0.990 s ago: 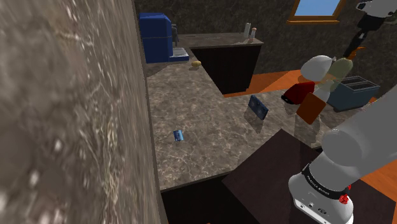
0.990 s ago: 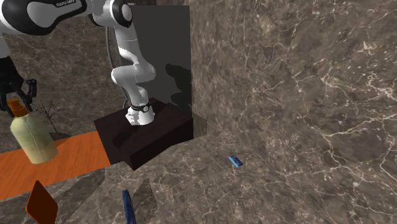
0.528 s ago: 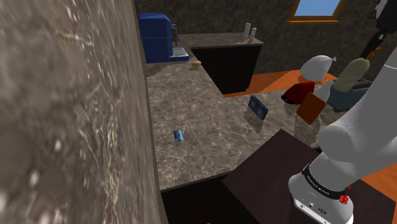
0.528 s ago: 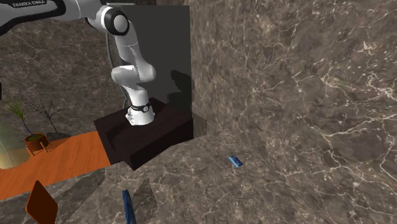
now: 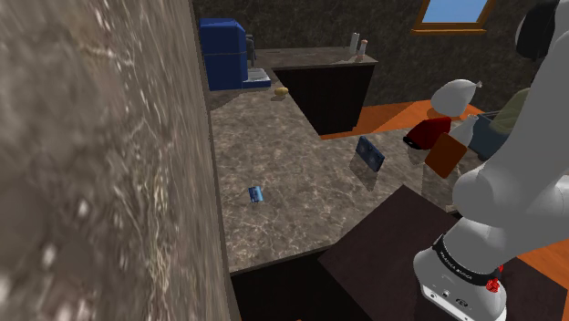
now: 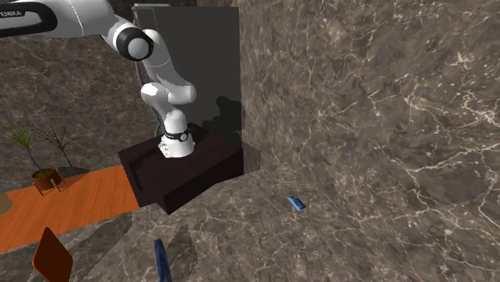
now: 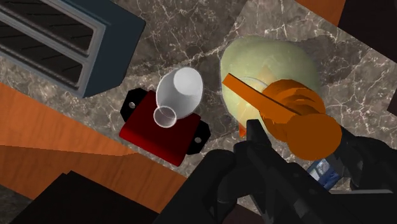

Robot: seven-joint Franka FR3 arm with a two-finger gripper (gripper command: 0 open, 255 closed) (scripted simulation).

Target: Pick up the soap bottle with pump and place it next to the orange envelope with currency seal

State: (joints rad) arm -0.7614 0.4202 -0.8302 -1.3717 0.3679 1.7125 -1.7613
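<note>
Your bottle (image 7: 267, 70), pale green with an orange pump, hangs clasped at the pump by the gripper (image 7: 302, 139); your rust-orange envelope (image 5: 444, 155) stands tilted.

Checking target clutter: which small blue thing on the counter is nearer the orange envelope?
The flat blue item standing on edge, near the orange envelope; the smaller blue item lies by the wall.

The soap bottle (image 7: 254, 57) is pale yellow-green, and its pump (image 7: 312, 130) is bright orange. The tool (image 7: 304, 139) is all black. The table (image 7: 191, 25) is brown with thin white wiggly lines, like marble. The toaster (image 7: 114, 38) is dark grey-blue. The envelope (image 5: 445, 155) is rusty orange. The floor (image 5: 392, 114) is orange too. A tiny blue thing (image 5: 255, 192), maybe a can, has a pale end.
</note>
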